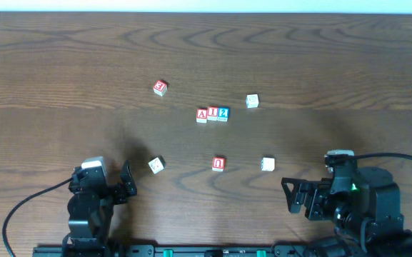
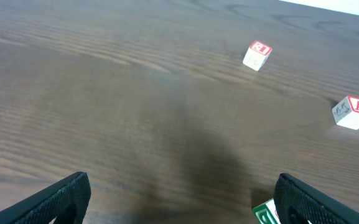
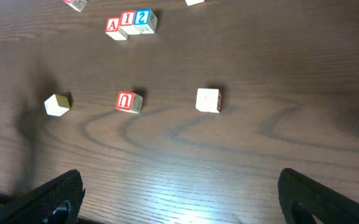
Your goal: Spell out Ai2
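The red "A" cube (image 1: 202, 115), the red "I" cube (image 1: 213, 113) and the blue "2" cube (image 1: 223, 113) stand side by side in a row at the table's middle, touching. They also show in the right wrist view: A (image 3: 112, 26), I (image 3: 127, 19), 2 (image 3: 144, 17). The A cube (image 2: 358, 107) shows at the right edge of the left wrist view. My left gripper (image 1: 127, 182) is open and empty near the front left. My right gripper (image 1: 289, 194) is open and empty near the front right.
A red-framed cube (image 1: 161, 87) lies back left of the row. A red "U" cube (image 1: 218, 163), a pale cube (image 1: 267, 164), a pale cube (image 1: 252, 101) and a cube with a green face (image 1: 156, 165) lie around on the wooden table (image 1: 63, 86).
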